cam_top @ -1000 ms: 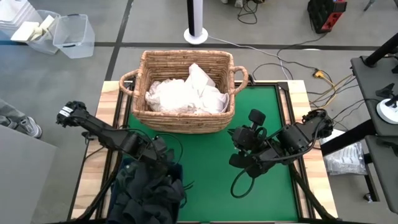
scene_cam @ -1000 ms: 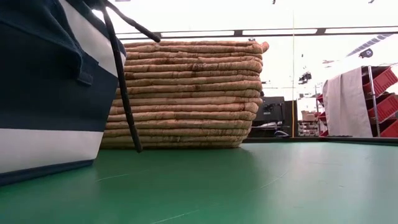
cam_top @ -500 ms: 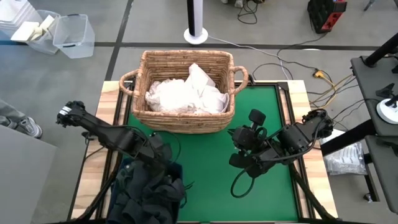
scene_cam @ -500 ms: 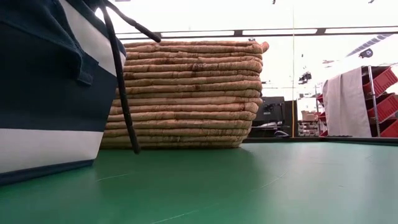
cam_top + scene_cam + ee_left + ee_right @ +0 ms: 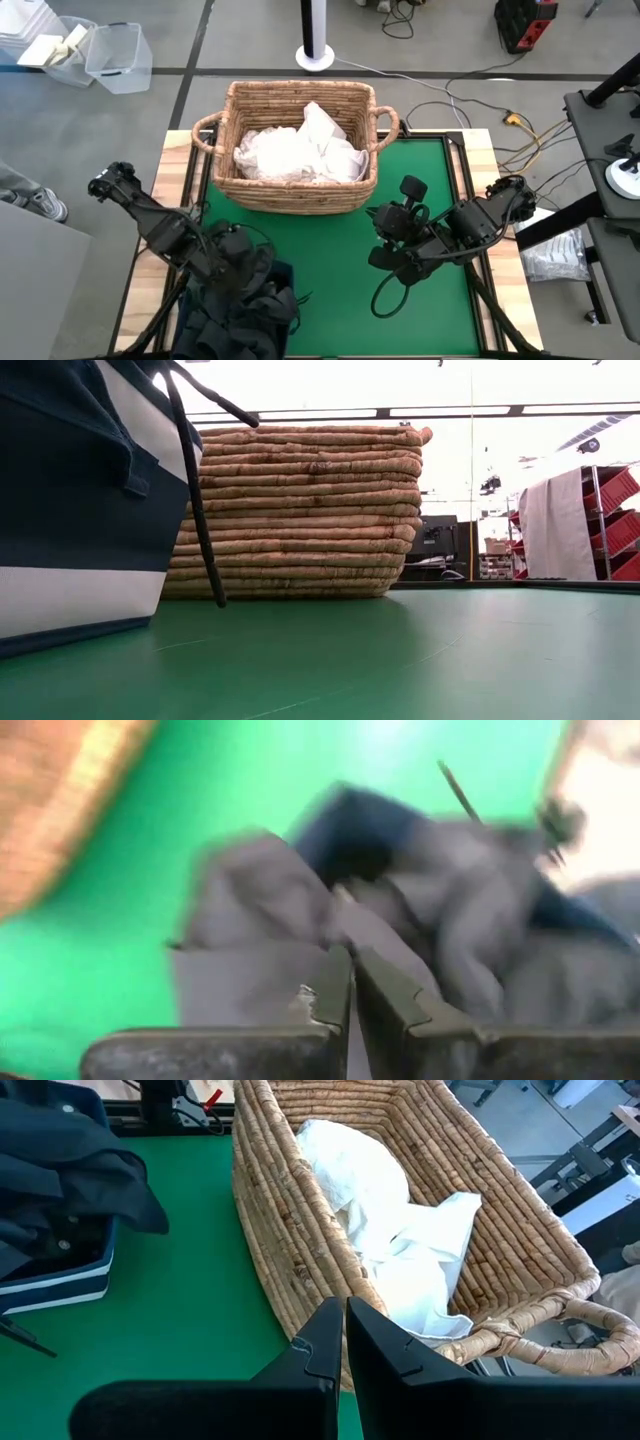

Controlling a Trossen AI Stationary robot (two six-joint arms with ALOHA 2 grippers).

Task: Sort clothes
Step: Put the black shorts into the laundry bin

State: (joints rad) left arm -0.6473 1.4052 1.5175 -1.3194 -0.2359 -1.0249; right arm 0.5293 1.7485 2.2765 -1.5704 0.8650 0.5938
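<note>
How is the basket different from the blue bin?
The wicker basket is tan and woven, with loop handles at its ends; the blue bin is navy fabric with a white stripe. The basket holds white clothes; the bin holds dark clothes. The basket sits at the far end of the green mat, the bin at the near left corner. Both are open on top and hold laundry.

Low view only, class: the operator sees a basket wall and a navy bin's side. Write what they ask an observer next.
Operator: What's inside the basket?
Observer: White clothes, heaped.
Operator: And the bin?
Observer: Dark clothes, spilling over its rim.
Operator: Where's the left claw?
Observer: Shut, just above those dark clothes.
Operator: The right claw?
Observer: Shut, empty, over the green mat beside the basket.
</note>
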